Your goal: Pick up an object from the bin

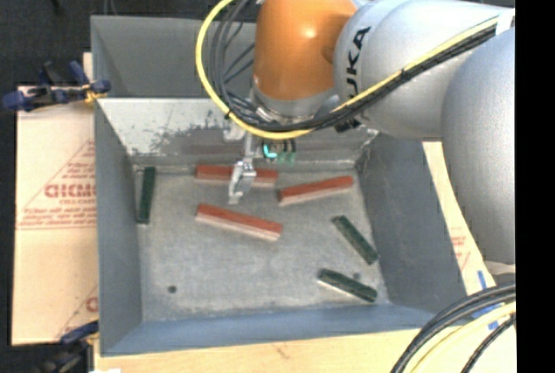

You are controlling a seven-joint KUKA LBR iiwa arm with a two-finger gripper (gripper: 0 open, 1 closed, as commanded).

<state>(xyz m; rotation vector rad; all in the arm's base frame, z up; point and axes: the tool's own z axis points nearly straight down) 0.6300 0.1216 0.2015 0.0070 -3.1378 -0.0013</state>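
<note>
Gripper [242, 182]: hangs low near the back wall of the bin [117, 241]; open or closed cannot be told.
Red-brown bar [212, 173]: long, flat and thin, lying along the back wall, directly beneath the gripper and partly hidden by it.
Neighbours: second red-brown bar [316, 189] just to its right, third red-brown bar [238, 222] toward the centre.
Dark green bars: one by the left wall [145, 193], two toward the front right corner.
</note>
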